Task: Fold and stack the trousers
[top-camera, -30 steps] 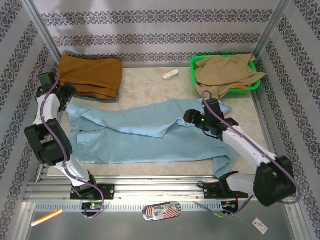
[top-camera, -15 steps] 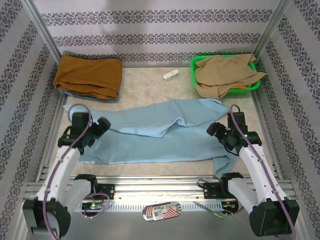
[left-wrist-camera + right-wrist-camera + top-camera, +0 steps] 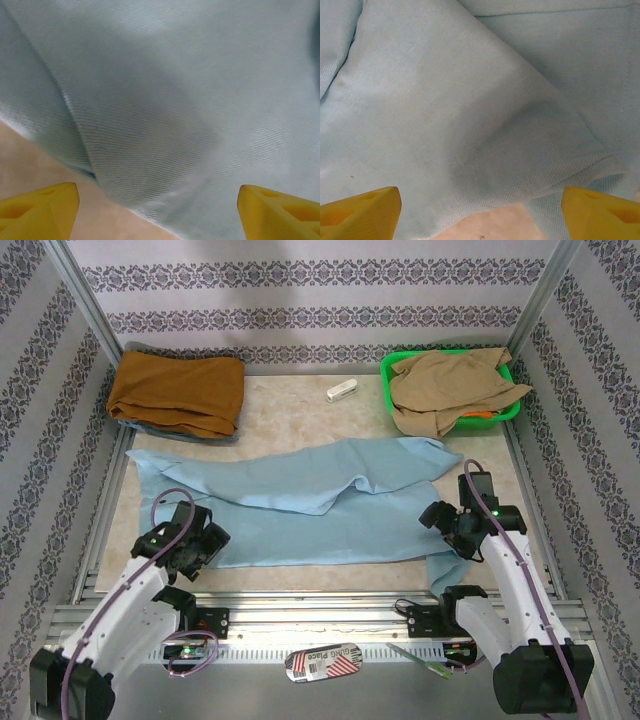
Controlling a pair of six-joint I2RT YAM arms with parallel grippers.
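The pale sky-blue trousers lie spread across the table, one leg folded over the middle and a bit of cloth hanging off the near right edge. My left gripper hovers low over their near left hem. In the left wrist view the gripper is open, its yellow fingertips wide apart over the cloth edge and bare table. My right gripper hangs over the right part of the trousers. It is open too, with a cloth fold and a patch of table between its fingertips.
A folded rust-orange garment lies at the back left. A green basket at the back right holds a tan garment. A small white object sits between them. The metal rail runs along the near edge.
My left gripper swung from the far left edge to the near left hem. My right gripper drew back from the middle of the trousers toward the near right.
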